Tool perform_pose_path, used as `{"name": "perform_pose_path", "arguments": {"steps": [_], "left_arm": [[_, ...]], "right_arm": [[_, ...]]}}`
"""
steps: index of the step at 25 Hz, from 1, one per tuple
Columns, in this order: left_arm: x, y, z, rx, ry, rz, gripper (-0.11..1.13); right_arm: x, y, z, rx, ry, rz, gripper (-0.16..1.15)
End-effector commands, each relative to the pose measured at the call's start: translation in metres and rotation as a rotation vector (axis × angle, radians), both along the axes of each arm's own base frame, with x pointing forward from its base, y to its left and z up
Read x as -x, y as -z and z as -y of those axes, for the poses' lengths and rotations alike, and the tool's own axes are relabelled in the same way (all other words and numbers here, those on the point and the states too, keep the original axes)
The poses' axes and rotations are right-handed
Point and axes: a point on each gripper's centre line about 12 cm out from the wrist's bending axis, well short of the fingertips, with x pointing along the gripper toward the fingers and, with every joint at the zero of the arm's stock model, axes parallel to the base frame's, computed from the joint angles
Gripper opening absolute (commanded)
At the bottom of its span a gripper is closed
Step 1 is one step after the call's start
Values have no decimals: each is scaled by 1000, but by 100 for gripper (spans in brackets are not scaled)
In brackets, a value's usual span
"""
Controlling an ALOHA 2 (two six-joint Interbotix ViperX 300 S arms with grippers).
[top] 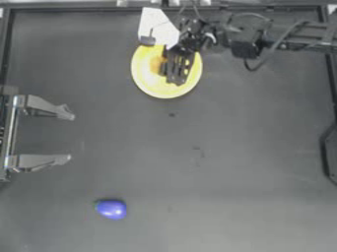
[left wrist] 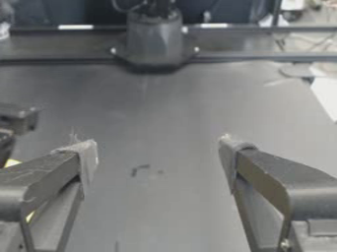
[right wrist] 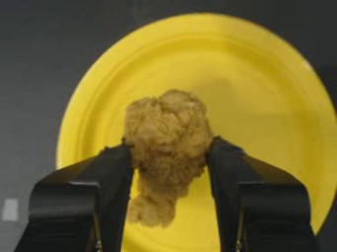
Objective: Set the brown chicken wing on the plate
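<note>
One blue toy eggplant point(top: 111, 209) far off | right pincer point(right wrist: 170, 150) grips brown chicken wing point(right wrist: 166, 147) over plate point(right wrist: 263, 98)

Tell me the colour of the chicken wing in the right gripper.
Golden brown; the chicken wing shows best in the right wrist view, against the yellow plate.

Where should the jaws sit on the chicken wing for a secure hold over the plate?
On its thick lumpy upper part, one jaw on each flank, coming from above. The right gripper already holds the chicken wing that way over the plate; the narrower lower end hangs free. The left gripper waits at the table's left.
</note>
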Motion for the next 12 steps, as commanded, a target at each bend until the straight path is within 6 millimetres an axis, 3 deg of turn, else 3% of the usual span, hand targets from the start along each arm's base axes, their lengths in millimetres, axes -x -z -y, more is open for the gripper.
{"name": "perform_pose_path", "arguments": {"steps": [1,12], "left_arm": [[-5,-8,-1,1,-2,15,102],[-5,-7,-1,-1,-6,15,102]], "right_arm": [[-6,-14,8,15,4,29,4],[-16,-1,17,-29,-18,-60,5]]}}
